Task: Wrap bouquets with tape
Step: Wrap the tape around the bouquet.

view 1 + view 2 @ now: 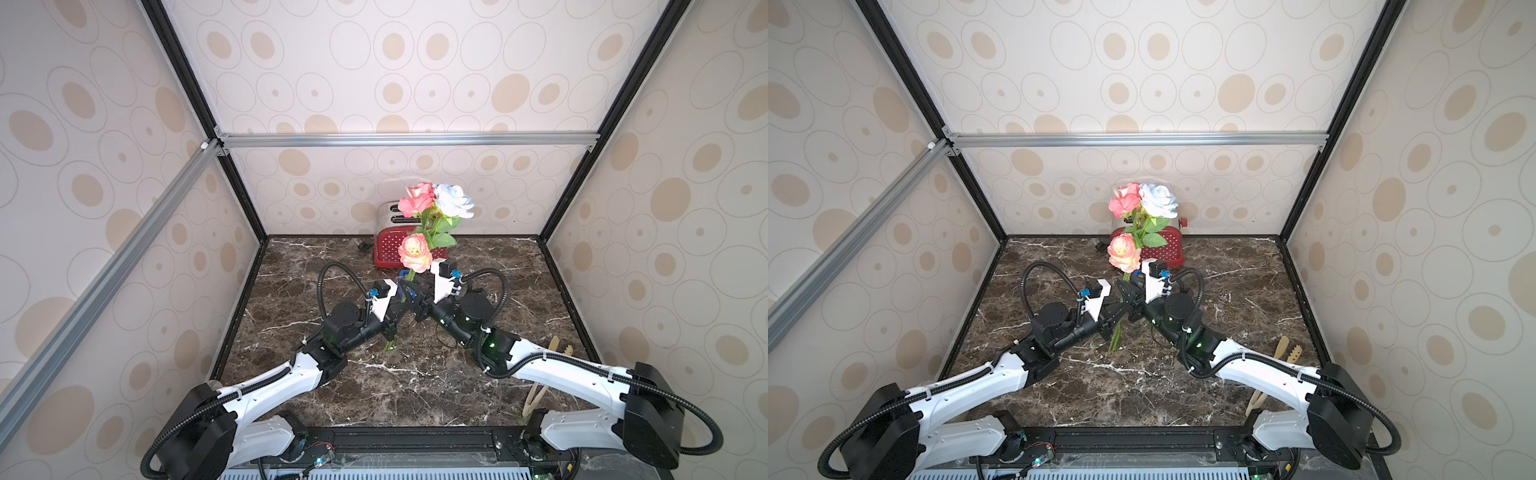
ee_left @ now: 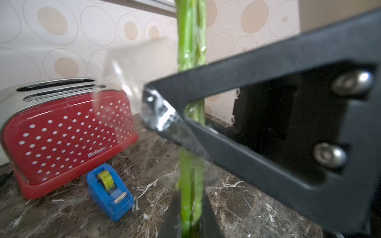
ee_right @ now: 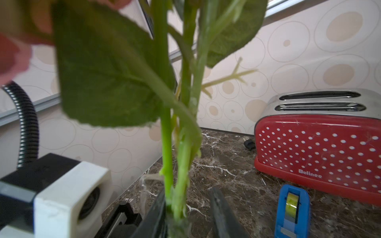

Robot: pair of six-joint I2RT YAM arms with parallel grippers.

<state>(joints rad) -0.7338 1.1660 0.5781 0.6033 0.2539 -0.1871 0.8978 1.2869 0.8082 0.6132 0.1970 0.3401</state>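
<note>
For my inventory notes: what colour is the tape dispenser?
The dispenser is blue; the left wrist view shows it best.

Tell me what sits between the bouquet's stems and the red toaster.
The blue tape dispenser stands there, close in front of the toaster and apart from the stems; both wrist views show it.

In a top view the tape [image 1: 404, 273], just in front of the toaster [image 1: 386, 249], is pretty much buried behind the bouquets [image 1: 415, 253], and part of the toaster is covered too. In the right wrist view the bouquets are blurred and cropped.
</note>
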